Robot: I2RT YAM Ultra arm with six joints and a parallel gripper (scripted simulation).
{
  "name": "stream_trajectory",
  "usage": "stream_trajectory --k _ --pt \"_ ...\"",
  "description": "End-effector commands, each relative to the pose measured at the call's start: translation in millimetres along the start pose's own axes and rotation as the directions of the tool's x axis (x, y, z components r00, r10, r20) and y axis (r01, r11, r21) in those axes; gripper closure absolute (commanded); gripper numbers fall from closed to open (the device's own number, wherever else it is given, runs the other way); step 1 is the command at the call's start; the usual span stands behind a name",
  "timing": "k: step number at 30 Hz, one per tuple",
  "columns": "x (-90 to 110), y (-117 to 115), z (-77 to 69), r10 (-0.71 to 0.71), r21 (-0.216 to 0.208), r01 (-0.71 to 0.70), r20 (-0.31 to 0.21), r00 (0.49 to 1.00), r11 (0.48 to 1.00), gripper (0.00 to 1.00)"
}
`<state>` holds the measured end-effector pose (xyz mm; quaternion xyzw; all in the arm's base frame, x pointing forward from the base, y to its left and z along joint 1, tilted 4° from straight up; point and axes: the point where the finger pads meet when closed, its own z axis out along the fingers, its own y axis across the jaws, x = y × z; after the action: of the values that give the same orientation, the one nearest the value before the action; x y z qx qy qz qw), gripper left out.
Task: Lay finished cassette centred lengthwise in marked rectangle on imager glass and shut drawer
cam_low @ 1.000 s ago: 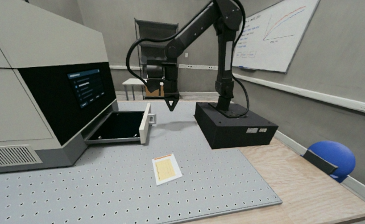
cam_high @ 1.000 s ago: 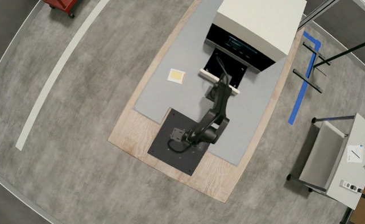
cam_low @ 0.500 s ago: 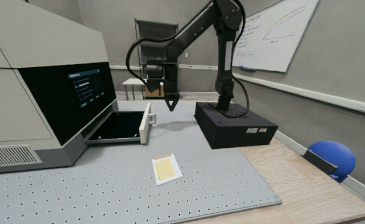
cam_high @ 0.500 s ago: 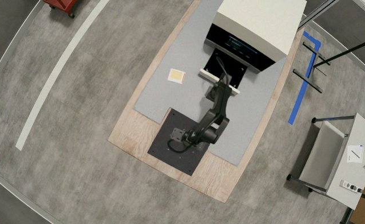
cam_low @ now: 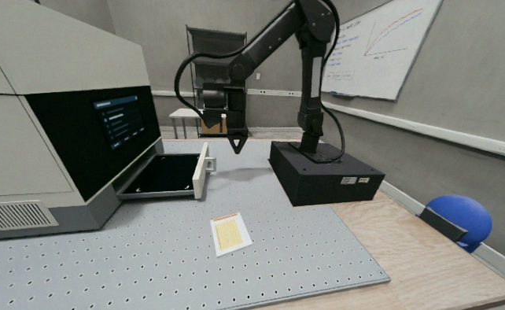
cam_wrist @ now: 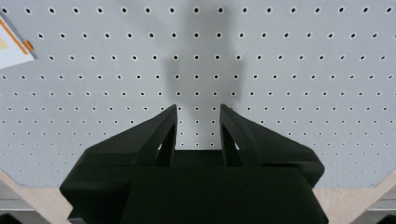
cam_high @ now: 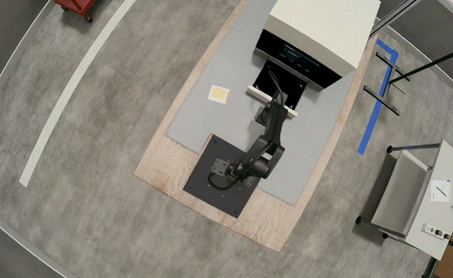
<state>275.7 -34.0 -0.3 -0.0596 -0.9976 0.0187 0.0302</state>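
The finished cassette is a flat white card with a yellow window and an orange edge. It lies on the grey perforated mat, left of the imager's drawer, and shows in the exterior view and at the top left edge of the wrist view. The gel imager stands at the far end with its drawer pulled out. The drawer's dark glass is bare, with white corner marks visible. My gripper hangs above the mat beside the drawer's front panel. Its fingers are partly open with nothing between them.
The arm's black base block stands on the mat's right side. The drawer's front panel has a small handle facing the gripper. The plywood edge borders the mat. A blue chair stands off the table at the right.
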Motion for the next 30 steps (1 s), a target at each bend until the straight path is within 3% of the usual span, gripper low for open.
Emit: stream_trajectory --k 1,10,13,20,27,29,30 --pt "-8 11 -7.3 -0.054 -0.004 0.054 0.016 0.998 0.999 0.65" --pt "-19 58 0.4 -0.346 -0.002 0.346 0.038 0.938 0.938 0.65" --pt "-20 63 1.2 -0.377 -0.001 0.377 0.038 0.926 0.926 0.65" --pt "-23 98 6.2 -0.581 0.005 0.581 0.038 0.813 0.814 0.65" --pt "-27 134 11.3 -0.753 0.011 0.753 0.037 0.657 0.657 0.65" --pt "-27 134 11.3 -0.753 0.011 0.753 0.037 0.657 0.657 0.65" --pt "-24 137 12.1 -0.775 0.005 0.775 0.023 0.632 0.632 0.65"
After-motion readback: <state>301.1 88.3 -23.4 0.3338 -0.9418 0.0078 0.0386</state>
